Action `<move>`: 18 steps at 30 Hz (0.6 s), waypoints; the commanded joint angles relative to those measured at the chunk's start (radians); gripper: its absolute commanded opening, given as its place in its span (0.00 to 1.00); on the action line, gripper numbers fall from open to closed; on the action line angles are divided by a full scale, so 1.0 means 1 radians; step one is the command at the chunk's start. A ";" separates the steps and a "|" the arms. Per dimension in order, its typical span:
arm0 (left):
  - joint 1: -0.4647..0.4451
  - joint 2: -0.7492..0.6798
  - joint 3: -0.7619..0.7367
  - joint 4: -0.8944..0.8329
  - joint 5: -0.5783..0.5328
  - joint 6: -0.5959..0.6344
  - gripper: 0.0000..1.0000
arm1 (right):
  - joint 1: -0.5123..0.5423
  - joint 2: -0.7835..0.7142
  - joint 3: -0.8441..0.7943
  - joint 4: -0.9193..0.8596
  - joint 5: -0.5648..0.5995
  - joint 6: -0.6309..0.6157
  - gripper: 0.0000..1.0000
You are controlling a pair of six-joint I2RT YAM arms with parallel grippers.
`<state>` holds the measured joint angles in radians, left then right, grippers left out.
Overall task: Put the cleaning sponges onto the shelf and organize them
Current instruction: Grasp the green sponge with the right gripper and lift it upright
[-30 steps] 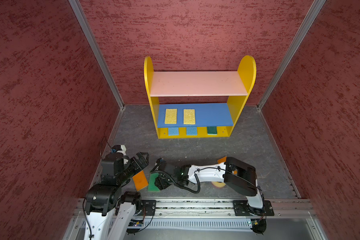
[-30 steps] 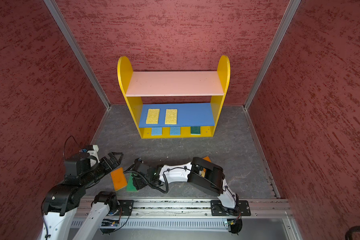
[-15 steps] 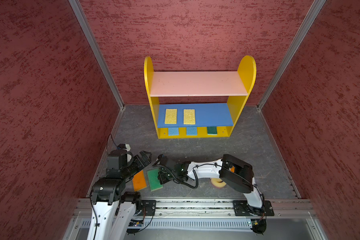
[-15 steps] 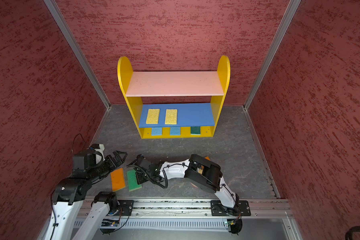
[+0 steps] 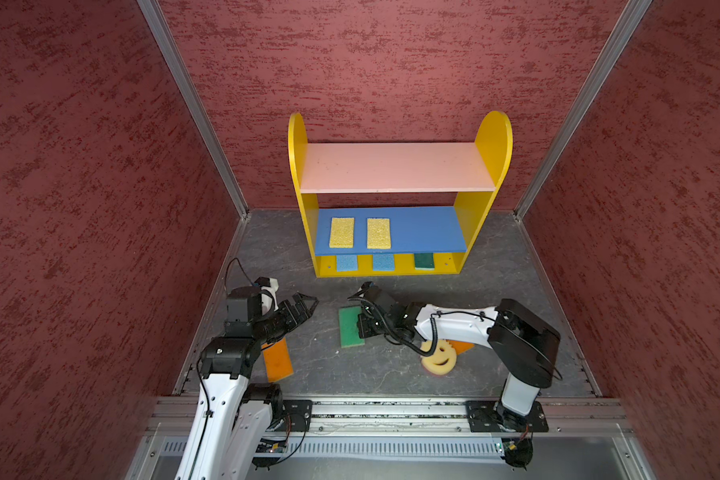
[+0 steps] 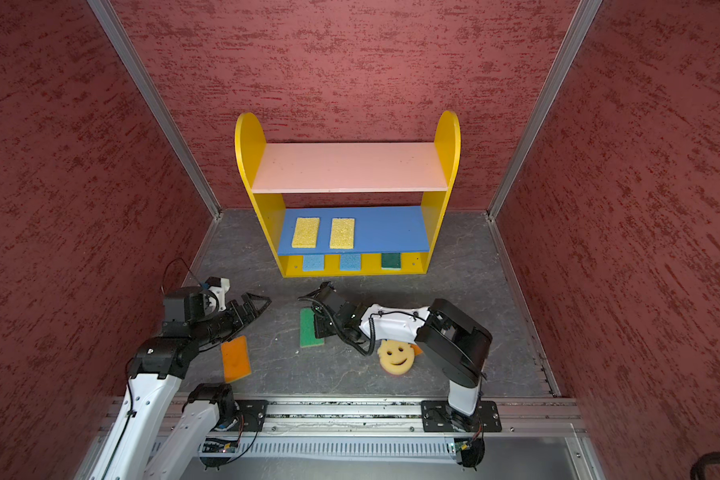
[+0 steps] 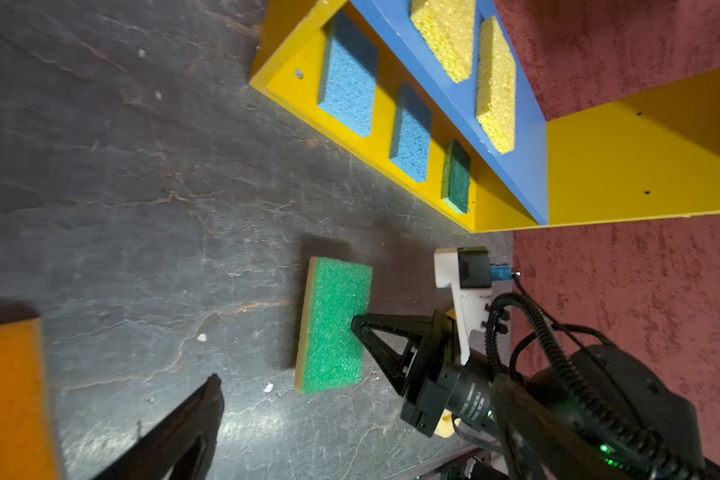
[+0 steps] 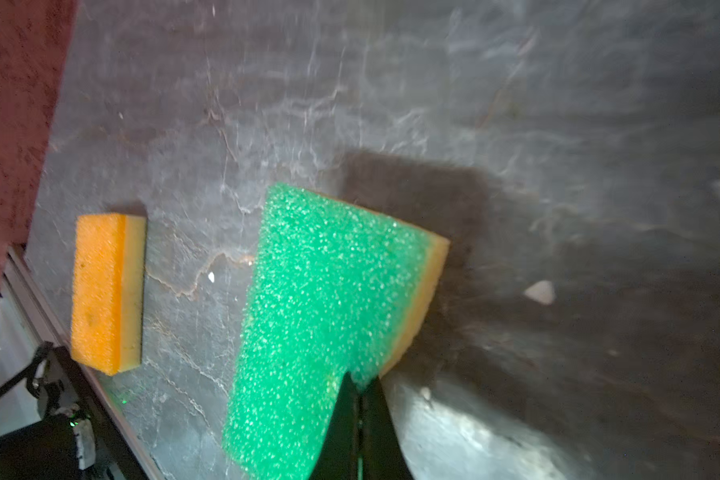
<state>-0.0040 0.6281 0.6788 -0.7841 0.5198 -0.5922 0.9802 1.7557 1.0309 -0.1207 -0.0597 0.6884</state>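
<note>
The right gripper (image 8: 358, 380) was clamped on one long edge of the green scouring sponge (image 5: 351, 328). Its jaws were squeezed nearly together, with the foam dented between them. In both top views that sponge was at lower centre, held just above the dark floor (image 5: 495, 266) in front of the shelf (image 5: 298, 166). The right wrist view showed its far side tipped up over a shadow. The left gripper (image 5: 306, 303) hung spread wide and empty at lower left, beside an orange sponge (image 5: 277, 359). The green sponge looked light, soft and squashy, with a rough top that should not slip (nothing fragile here). A pinch at the rim could let it sag or swing, so a hold across the middle of its narrow width seemed steadier. A smiley sponge (image 5: 439, 359) lay at lower right, partly under the right arm.
</note>
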 commanded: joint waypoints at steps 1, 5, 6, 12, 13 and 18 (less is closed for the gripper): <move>-0.009 0.016 -0.017 0.119 0.101 0.013 1.00 | -0.046 -0.085 -0.021 0.008 0.010 -0.029 0.00; -0.082 0.068 -0.025 0.195 0.083 -0.023 1.00 | -0.091 -0.155 -0.021 0.008 -0.024 -0.055 0.00; -0.117 0.083 -0.025 0.215 0.062 -0.031 1.00 | -0.098 -0.172 -0.017 0.004 -0.033 -0.064 0.00; -0.369 0.196 -0.004 0.304 -0.095 -0.073 1.00 | -0.113 -0.271 -0.031 0.003 -0.071 -0.087 0.00; -0.394 0.213 0.003 0.320 -0.107 -0.080 1.00 | -0.115 -0.285 -0.038 0.009 -0.081 -0.084 0.00; -0.487 0.294 0.045 0.407 -0.138 -0.116 0.96 | -0.139 -0.371 -0.111 0.069 -0.147 -0.054 0.00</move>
<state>-0.4519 0.8989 0.6754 -0.4793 0.4335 -0.6773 0.8597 1.4319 0.9596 -0.0998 -0.1490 0.6209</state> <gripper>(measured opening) 0.998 0.045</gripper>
